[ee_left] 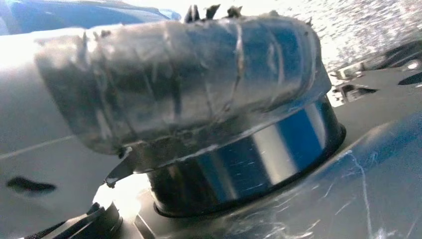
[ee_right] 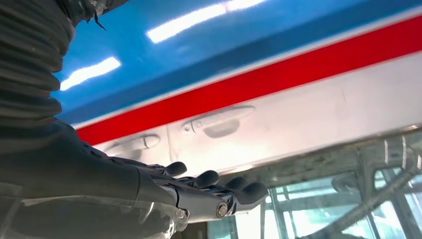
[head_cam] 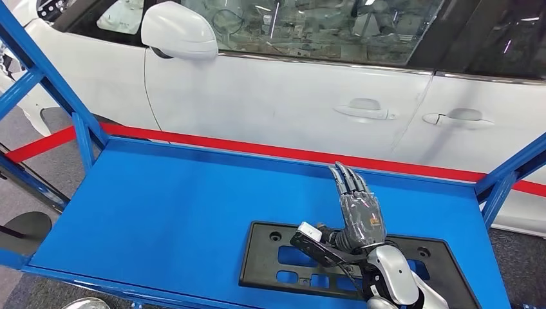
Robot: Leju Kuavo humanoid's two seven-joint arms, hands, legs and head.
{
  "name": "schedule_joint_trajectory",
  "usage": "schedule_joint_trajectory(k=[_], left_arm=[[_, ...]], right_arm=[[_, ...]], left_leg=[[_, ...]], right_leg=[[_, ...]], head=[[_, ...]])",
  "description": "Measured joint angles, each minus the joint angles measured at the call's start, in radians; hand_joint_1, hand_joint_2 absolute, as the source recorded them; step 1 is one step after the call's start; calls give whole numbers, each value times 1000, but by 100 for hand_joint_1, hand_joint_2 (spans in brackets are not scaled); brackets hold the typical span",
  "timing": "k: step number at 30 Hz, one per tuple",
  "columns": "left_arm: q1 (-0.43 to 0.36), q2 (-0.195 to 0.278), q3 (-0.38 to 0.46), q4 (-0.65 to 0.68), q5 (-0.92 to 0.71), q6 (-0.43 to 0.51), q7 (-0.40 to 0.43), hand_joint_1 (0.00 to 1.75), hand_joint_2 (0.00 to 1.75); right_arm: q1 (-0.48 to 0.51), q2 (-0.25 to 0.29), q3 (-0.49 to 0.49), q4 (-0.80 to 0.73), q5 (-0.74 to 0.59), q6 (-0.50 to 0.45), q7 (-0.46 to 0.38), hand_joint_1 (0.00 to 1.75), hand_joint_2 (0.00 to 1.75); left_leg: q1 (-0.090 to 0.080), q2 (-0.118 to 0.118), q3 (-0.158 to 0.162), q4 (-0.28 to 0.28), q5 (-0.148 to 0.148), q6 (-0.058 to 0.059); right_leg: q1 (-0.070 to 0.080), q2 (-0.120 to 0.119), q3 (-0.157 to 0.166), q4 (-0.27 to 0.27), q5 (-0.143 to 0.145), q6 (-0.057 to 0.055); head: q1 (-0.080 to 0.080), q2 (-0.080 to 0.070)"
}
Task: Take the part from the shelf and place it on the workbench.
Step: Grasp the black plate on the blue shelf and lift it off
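I see the flat black plastic rectangular part with cut-out slots (head_cam: 283, 261) lying on the blue metal counter (head_cam: 161, 206), near its front edge. My right hand (head_cam: 360, 209) hovers above the part, fingers (ee_right: 234, 191) straight, holding nothing. My left hand's state I cannot tell.

Flat black plastic part with cut-outs (head_cam: 283, 257) on the blue metal worktop (head_cam: 161, 212), near its front right, white car (head_cam: 290, 96) behind the worktop

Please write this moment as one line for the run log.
right hand: open, fingers straight, above black part | part: flat on blue shelf | grasp: not yet
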Motion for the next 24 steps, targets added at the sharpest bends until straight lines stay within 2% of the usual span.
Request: schedule_joint_trajectory(k=[1, 2, 4, 6, 8, 13, 16, 18, 20, 21, 22, 24], left_arm=[[0, 0, 0, 0, 0, 0, 1, 0, 0], [0, 1, 0, 1, 0, 0, 1, 0, 0], [1, 2, 0, 1, 0, 1, 2, 0, 0], [2, 3, 0, 1, 0, 1, 2, 0, 0], [1, 3, 0, 1, 0, 1, 3, 0, 0], [0, 5, 0, 1, 0, 1, 3, 0, 0], [0, 5, 0, 1, 0, 1, 3, 0, 0], [0, 5, 0, 1, 0, 1, 3, 0, 0], [0, 4, 0, 1, 0, 1, 3, 0, 0], [0, 3, 0, 1, 0, 1, 3, 0, 0], [0, 3, 0, 1, 0, 1, 3, 0, 0], [0, 3, 0, 1, 0, 1, 3, 0, 0]], right_arm=[[1, 0, 0, 1, 0, 0, 0, 0, 175], [0, 0, 1, 3, 0, 0, 0, 0, 175], [3, 1, 2, 5, 0, 0, 0, 0, 175], [3, 1, 3, 6, 0, 0, 0, 0, 175], [0, 1, 3, 6, 0, 0, 0, 0, 175], [0, 2, 3, 6, 0, 0, 0, 0, 175], [-1, 3, 3, 6, 0, 0, 0, 0, 175], [0, 3, 3, 6, 0, 0, 0, 0, 175], [-1, 3, 3, 5, 0, 0, 0, 0, 175], [-2, 3, 3, 5, 0, 0, 0, 0, 175], [-3, 3, 3, 5, 0, 0, 0, 0, 175], [-3, 4, 3, 5, 0, 0, 0, 0, 175]], left_leg=[[1, 0, 10, 2, -9, -5], [1, -1, 14, 3, -17, -11], [-1, -2, 15, 7, -27, -21], [-4, -2, 14, 6, -32, -18], [-6, -2, 17, 4, -31, -10], [-6, -2, 17, -1, -31, -9], [-8, -1, 15, -6, -35, -1], [-9, 0, 20, -20, -30, 7], [-4, 2, 40, -52, -13, 11], [0, 3, 51, -65, -3, 10], [5, 4, 59, -74, 5, 8], [8, 5, 61, -77, 11, 6]], right_leg=[[1, -1, 7, -49, 33, 0], [3, -3, 13, -83, 55, -5], [6, -5, 10, -98, 60, -20], [5, -4, 13, -100, 69, -28], [3, 0, 13, -102, 68, -27], [1, 3, 10, -105, 66, -28], [1, 3, 12, -107, 66, -27], [2, 1, 18, -110, 79, -24], [4, 0, 25, -111, 93, -19], [5, 0, 22, -101, 87, -15], [4, 0, 11, -78, 64, -11], [-3, 0, -33, 21, -1, 2]], head=[[0, 0], [2, 0], [6, 0], [5, 0], [2, 0], [-1, 0], [0, 0], [0, 0], [0, 0], [2, 0], [3, 0], [7, 0]])
